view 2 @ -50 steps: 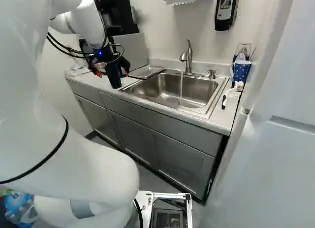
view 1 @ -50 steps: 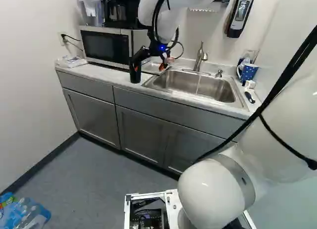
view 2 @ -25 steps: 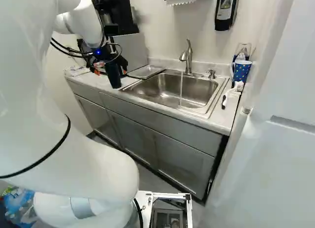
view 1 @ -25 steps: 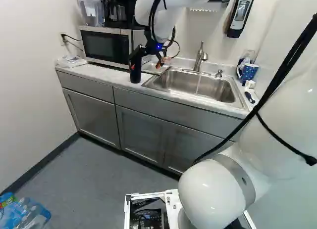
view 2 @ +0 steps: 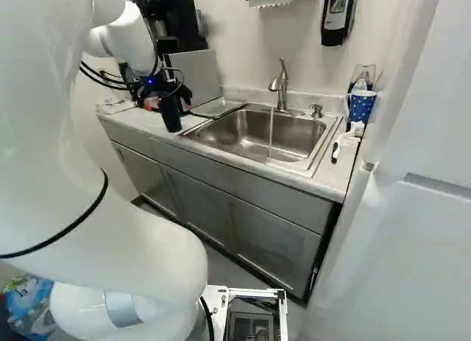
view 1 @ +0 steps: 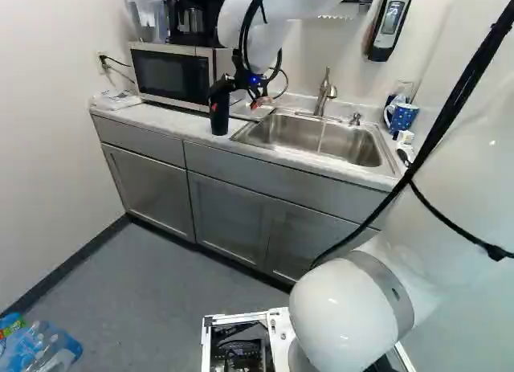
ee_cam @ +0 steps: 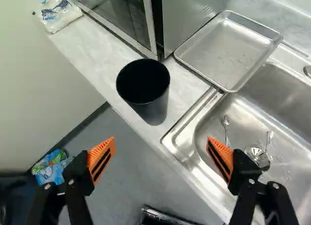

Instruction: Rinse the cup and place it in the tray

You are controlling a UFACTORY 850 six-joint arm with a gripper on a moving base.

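In the left base view my gripper (view 1: 238, 97) hangs over the counter, close by the black cup (view 1: 219, 119). The wrist view shows the gripper (ee_cam: 160, 144) wide open, with nothing between its orange pads. Ahead of the fingertips, the cup (ee_cam: 155, 108) stands upright on the counter at its front edge, mouth up and untouched. Beyond it, a shallow metal tray (ee_cam: 226, 52) lies partly over the sink's rim. Water runs from the faucet (view 2: 280, 87) into the steel sink (view 2: 246, 138).
A microwave (view 1: 170, 76) stands behind the cup. Spoons (ee_cam: 226, 128) lie in the sink. Right of it are a blue dotted mug (view 2: 361, 105) and a white brush (view 2: 346, 141). A soap dispenser (view 1: 391, 22) hangs on the wall. Bottles (view 1: 40, 346) lie on the floor.
In the left base view my gripper has shifted slightly left, nearer the cup, and its fingers have turned a little. It has stayed open. The cup and the base have not moved.
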